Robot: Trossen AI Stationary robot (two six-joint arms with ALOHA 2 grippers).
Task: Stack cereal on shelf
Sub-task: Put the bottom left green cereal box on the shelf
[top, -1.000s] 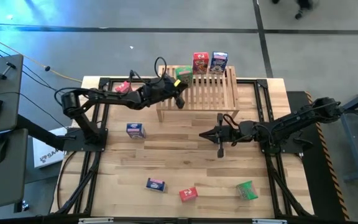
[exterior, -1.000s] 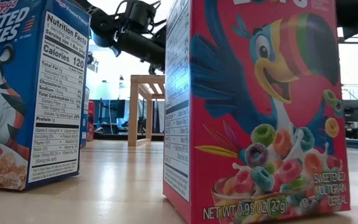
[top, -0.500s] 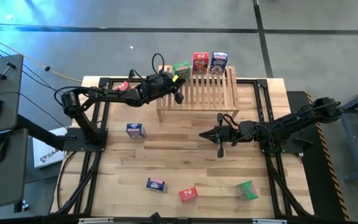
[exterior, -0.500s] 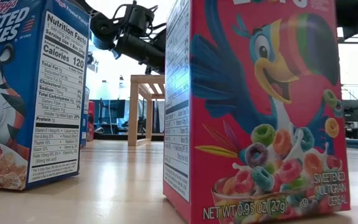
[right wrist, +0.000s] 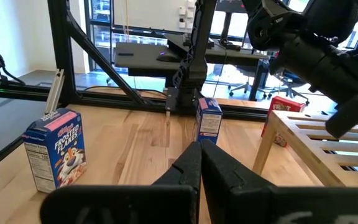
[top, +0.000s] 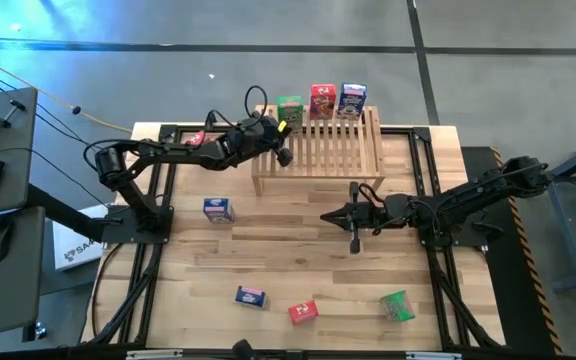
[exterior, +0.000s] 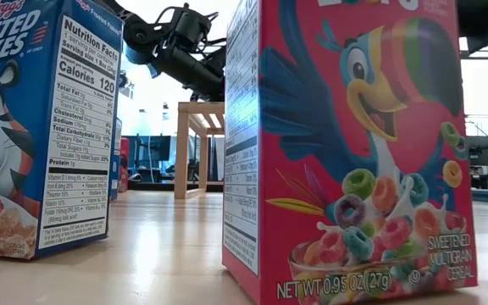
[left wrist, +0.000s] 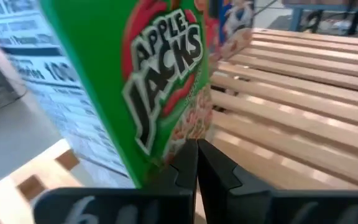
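While three cereal boxes (top: 321,101) top the shelf (top: 328,150), only the right gripper idles.

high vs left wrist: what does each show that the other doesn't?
Only the high view: the right gripper shut, over the table in front of the shelf, and loose boxes on the table, such as the blue box and the lying green box.

Only the left wrist view: the Apple Jacks print on the green box.

Both: the left gripper shut beside that green box, at the shelf's slats.
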